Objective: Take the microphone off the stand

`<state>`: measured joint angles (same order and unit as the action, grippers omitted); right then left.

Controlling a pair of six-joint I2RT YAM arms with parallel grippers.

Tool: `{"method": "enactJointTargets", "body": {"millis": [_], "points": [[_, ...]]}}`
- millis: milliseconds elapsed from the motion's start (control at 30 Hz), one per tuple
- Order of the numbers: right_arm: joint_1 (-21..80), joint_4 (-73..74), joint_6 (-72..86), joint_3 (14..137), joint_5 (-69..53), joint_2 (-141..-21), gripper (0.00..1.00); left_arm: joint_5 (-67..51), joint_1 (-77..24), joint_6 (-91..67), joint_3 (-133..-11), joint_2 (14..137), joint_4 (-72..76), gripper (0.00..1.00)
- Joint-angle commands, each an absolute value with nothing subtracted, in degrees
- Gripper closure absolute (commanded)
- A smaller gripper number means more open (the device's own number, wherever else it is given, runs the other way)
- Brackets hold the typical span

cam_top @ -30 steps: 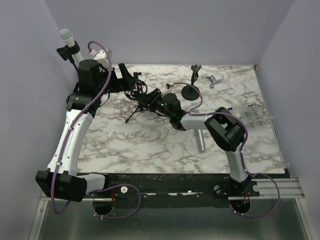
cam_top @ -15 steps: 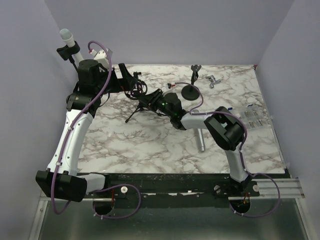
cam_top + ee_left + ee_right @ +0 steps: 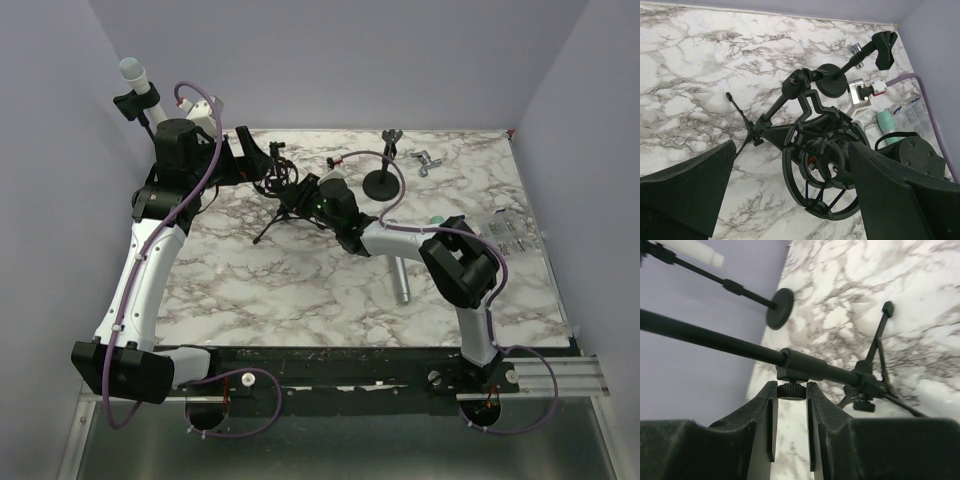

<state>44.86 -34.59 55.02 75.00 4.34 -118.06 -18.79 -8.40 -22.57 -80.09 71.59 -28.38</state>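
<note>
Right end effector (image 3: 791, 388) clamps the knob (image 3: 791, 392) under the stand's pole (image 3: 715, 339), which runs crosswise, tilted.

The top camera looks down from high up on the whole marble table (image 3: 300, 290), and both wrist cameras sit close to the same tripod stand (image 3: 805, 367).

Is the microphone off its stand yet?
Maybe partly: the shock mount looks empty and a silver tube lies on the table. Right now the right gripper pinches a knob under the tripod stand's pole; the left gripper hangs open by the mount. A white-tipped microphone still sits clipped at back left.
</note>
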Motion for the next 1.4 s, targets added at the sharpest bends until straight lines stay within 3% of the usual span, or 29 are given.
{"method": "enactJointTargets", "body": {"millis": [0,300,500,700,900,1133,1367], "points": [[47.4,-23.1,33.5,77.9,17.6,-114.6,0.99,-20.2,-7.8,-23.1,-79.4,71.4,-27.0,0.03],[52.5,-19.7,14.0,81.5,28.4,-115.5,0.99,-20.1,-7.7,-23.1,-79.4,71.8,-26.9,0.03],[53.4,-21.9,11.1,80.1,29.4,-115.0,0.99,-20.6,-7.7,-23.1,-79.4,72.2,-26.9,0.03],[53.3,-24.6,16.7,77.8,25.8,-113.4,0.62,-21.0,-7.7,-23.0,-79.6,72.5,-27.1,0.03],[52.6,-23.2,23.5,76.2,24.3,-111.5,0.36,-22.7,-7.8,-22.8,-80.5,73.9,-27.8,0.02],[52.5,-25.9,26.4,68.8,21.3,-106.4,0.18,-24.5,-7.7,-23.1,-82.0,76.1,-29.2,0.01],[51.2,-26.7,31.0,64.7,17.2,-105.4,0.16,-22.9,-7.8,-23.9,-82.4,77.5,-29.6,0.01]]}}
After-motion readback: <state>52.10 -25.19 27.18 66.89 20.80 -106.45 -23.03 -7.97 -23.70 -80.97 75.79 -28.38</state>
